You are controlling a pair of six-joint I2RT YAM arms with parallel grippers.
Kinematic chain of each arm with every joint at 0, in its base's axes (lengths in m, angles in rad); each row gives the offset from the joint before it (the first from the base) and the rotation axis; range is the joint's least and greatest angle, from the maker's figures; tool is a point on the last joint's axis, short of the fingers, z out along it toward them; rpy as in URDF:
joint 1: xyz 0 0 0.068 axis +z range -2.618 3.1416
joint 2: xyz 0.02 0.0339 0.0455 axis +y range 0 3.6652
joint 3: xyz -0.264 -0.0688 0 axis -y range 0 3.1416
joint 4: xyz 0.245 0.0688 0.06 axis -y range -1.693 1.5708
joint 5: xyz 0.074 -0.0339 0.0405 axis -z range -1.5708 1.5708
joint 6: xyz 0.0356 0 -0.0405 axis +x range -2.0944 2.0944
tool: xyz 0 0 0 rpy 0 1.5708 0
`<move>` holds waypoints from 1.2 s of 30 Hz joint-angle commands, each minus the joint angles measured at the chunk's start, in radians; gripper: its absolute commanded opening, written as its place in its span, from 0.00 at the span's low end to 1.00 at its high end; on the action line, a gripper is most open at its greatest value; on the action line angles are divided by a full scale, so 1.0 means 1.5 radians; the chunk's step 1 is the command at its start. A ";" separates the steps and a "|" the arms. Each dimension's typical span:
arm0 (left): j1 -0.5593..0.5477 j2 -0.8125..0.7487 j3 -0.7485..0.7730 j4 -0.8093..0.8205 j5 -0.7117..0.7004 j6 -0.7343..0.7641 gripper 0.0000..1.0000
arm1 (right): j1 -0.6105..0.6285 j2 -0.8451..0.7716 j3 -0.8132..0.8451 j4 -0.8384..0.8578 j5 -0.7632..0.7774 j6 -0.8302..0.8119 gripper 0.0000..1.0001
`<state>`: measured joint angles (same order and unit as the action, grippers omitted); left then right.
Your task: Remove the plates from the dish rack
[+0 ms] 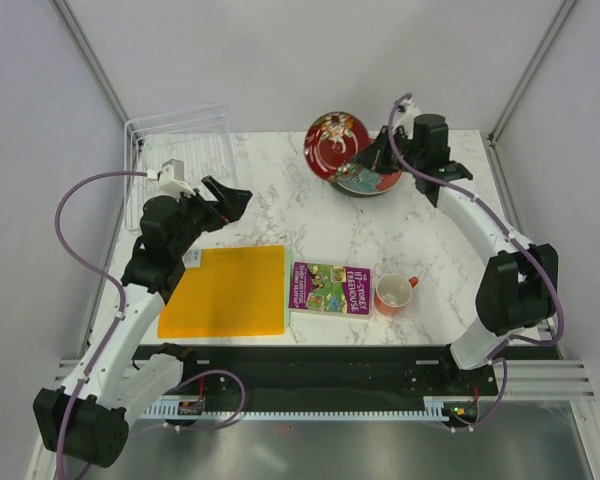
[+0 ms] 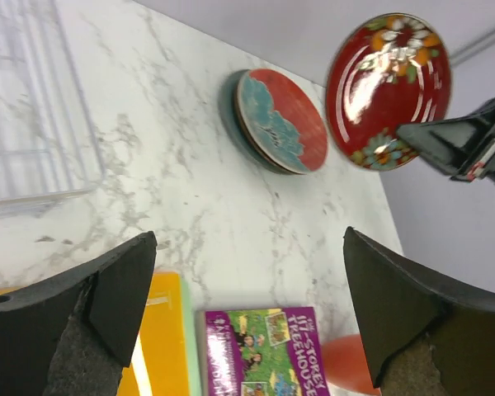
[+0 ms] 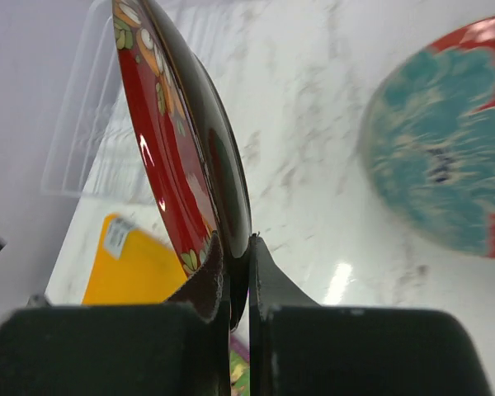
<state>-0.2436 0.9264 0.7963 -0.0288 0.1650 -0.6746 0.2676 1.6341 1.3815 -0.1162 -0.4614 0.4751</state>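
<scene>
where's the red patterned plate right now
The red plate is far back, right of centre in the top view, pinched on edge by the right gripper, just beside the teal-and-red plate.

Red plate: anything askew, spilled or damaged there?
Only its pose: the red plate stands on edge in the air, pinched at its rim by the right gripper, near the stacked plates rather than flat on them. No damage or spill shows.

Marble table (image 1: 330,225), pale grey walls (image 1: 280,50)
</scene>
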 commanded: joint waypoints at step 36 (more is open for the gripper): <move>-0.001 -0.120 -0.036 -0.124 -0.091 0.186 1.00 | -0.175 0.393 0.252 0.006 -0.091 0.049 0.09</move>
<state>-0.2436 0.7650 0.7410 -0.2035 0.0086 -0.4324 0.0036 2.2330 1.7237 -0.1547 -0.5468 0.5529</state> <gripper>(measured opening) 0.995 0.093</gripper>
